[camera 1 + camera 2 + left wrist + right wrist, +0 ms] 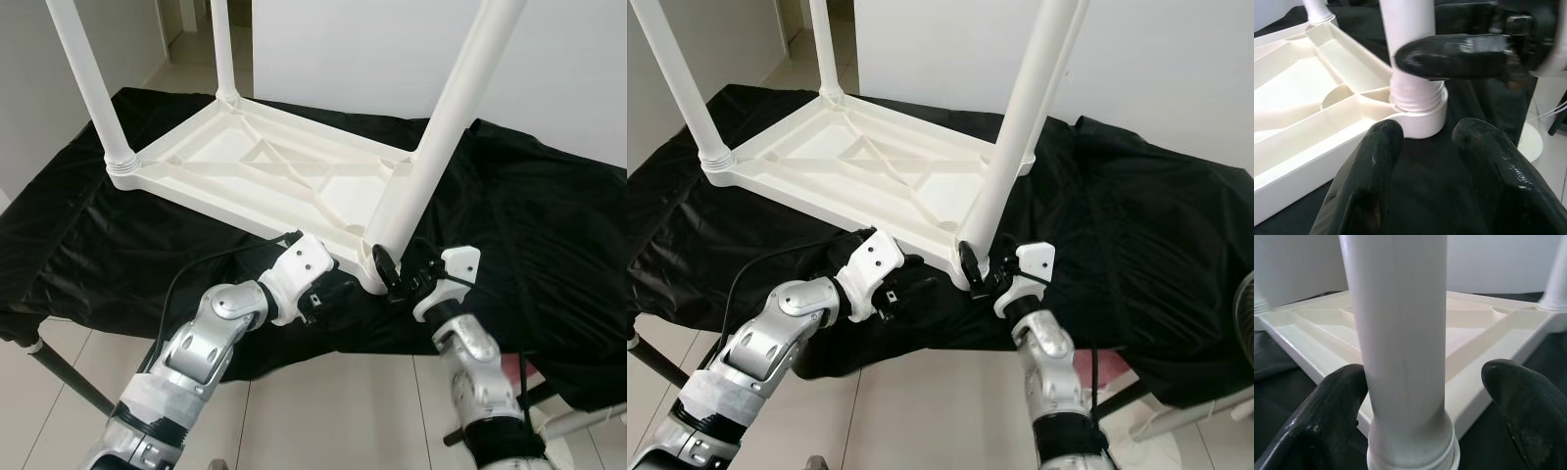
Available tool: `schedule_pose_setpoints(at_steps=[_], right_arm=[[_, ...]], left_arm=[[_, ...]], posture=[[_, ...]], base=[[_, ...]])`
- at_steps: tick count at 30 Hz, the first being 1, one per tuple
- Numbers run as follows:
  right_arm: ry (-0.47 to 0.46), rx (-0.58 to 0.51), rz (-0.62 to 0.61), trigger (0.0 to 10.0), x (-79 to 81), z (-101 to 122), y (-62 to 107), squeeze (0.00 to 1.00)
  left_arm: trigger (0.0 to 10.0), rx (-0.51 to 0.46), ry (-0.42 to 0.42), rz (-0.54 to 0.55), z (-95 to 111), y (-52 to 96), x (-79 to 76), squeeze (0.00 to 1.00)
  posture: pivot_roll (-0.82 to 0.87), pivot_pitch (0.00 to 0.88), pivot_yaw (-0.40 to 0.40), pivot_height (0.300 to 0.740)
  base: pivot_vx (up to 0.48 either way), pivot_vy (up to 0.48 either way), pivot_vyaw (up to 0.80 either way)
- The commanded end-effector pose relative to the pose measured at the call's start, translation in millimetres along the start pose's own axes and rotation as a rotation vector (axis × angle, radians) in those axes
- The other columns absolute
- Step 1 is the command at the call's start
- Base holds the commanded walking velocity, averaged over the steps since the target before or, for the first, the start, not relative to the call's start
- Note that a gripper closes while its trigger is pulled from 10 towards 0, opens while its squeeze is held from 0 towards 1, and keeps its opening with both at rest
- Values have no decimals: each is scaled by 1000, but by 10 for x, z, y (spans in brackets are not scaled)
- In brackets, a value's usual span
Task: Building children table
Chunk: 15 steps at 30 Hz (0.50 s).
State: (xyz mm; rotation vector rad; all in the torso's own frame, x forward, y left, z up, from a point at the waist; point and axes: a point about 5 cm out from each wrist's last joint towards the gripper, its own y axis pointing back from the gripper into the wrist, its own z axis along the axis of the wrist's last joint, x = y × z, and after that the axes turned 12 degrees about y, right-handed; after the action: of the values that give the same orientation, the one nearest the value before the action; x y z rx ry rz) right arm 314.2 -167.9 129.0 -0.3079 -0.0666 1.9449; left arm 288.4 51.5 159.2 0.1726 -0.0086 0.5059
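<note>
Both our silver arms reach up from six o'clock toward the near corner of the upturned white table (265, 171), which lies top-down on a bench draped in black cloth (549, 225). Our right tool (400, 268) stands open around the base of the near leg (431, 137), one finger against the leg and the other well off it, so nothing is clamped. Our left tool (328, 294) waits just beside the same corner at about eight o'clock from the leg's socket (1420, 110), fingers parted and empty.

We judge that the coming move turns on this leg: its long axis rises upright, leaning slightly toward one o'clock, and the right tool is the nearer.

We see smooth, glossy moulded plastic, round tapering legs, a ribbed underside and fine threads where leg meets socket. Two further legs stand at the far corners.
</note>
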Motion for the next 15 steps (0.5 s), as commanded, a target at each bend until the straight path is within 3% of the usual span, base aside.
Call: schedule_pose_setpoints(at_steps=[1,12,13,15], right_arm=[[-7,23,61,10000,0,-48,-31,0],[39,54,212,10000,22,-70,-263,0],[59,61,229,5059,24,-73,-307,0],[64,61,227,5059,16,-70,-328,0]], left_arm=[[10000,9,-4,-6,-6,-3,-17,0],[10000,11,-11,14,7,28,18,0],[10000,8,-13,15,23,26,23,0],[10000,6,-12,14,32,26,24,0]], posture=[[45,0,-64,740],[65,0,-66,740],[72,0,-66,740],[72,0,-66,740]], base=[[0,0,0],[0,0,0],[0,0,0],[0,0,0]])
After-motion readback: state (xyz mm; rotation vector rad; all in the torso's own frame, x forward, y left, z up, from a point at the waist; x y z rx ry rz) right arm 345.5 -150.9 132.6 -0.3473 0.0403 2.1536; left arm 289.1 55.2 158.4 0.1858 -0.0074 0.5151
